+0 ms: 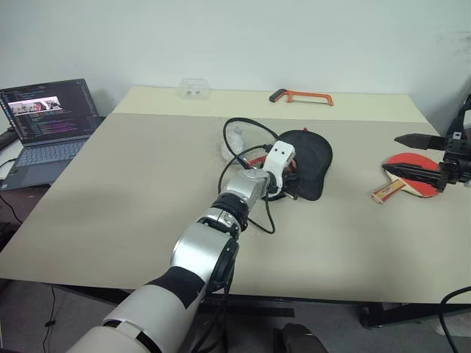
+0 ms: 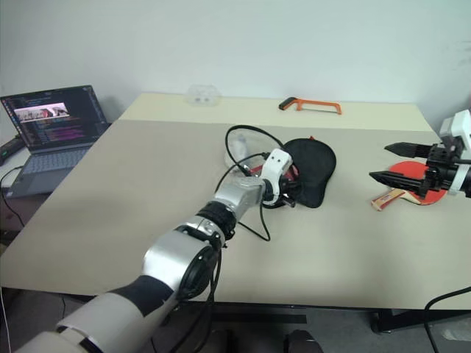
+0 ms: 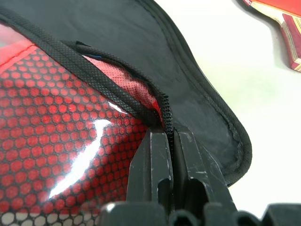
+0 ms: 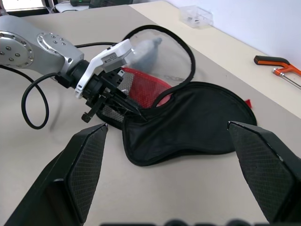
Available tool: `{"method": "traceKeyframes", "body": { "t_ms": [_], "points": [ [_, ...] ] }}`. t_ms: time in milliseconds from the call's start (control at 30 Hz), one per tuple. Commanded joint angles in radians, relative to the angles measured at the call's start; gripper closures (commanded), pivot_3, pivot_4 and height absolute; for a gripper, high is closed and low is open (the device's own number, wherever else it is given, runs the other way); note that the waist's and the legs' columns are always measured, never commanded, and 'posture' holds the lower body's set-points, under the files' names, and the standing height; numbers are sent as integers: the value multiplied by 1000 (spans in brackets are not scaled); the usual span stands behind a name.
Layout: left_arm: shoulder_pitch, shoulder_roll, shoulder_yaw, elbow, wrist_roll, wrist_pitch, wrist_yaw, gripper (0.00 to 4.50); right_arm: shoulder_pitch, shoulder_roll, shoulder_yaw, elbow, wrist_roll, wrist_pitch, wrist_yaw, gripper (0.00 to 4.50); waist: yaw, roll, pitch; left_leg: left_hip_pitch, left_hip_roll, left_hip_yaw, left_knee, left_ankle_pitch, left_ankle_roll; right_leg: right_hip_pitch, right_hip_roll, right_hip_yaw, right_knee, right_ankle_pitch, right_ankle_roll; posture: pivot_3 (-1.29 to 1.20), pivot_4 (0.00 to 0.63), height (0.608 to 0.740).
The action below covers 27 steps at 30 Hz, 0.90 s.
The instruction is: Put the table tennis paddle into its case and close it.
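Left gripper [image 4: 136, 112] pinched closed on the case [image 1: 309, 163] at its zipper edge, mid-tabletop. Case gapes open, red mesh [image 3: 56, 141] showing. Right gripper [image 2: 383, 163] spread wide, empty, apparently hovering over the table tennis paddle [image 1: 408, 182] lying near the tabletop's right edge.

Black case [image 1: 313, 165], red honeycomb mesh [image 3: 51, 136]

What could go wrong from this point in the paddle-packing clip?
1. The left gripper is pinched on only the zip edge of the case; the fabric may slip out or the limp case drag along the table.
2. The paddle lies apart under the open right gripper; a flat bat could be hard to pick up.
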Motion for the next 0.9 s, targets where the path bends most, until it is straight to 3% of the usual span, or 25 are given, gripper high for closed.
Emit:
{"method": "traceKeyframes", "body": {
  "t_ms": [33,400,533,800,900],
  "points": [
    [-34,7,-12,16,41,-46,16,4482,-6,-8,-23,-35,12,-7,-8,0,0,0,0,0,0,0,0,0,0,0,0,0,0,0,0,0,150,740],
    [-22,27,-32,4,108,-7,37,4482,20,-4,-33,-55,23,-2,-16,0,-4,0,0,0,0,0,0,0,0,0,0,0,0,0,0,0,150,740],
    [-14,49,-54,-14,133,-46,27,3502,10,7,-19,-46,17,-8,-17,0,-12,0,0,0,0,0,0,0,0,0,0,0,0,0,0,0,150,740],
    [-34,118,-77,-64,168,-64,11,719,-7,21,-2,-38,9,-13,-12,0,-14,0,0,0,0,0,0,0,0,0,0,0,1,0,0,0,150,740],
    [-23,158,-90,-141,164,-59,-63,719,-6,18,-3,-44,13,-8,-13,0,-13,0,0,0,0,0,-1,0,0,0,0,0,1,0,0,0,150,740]
  ]
}}
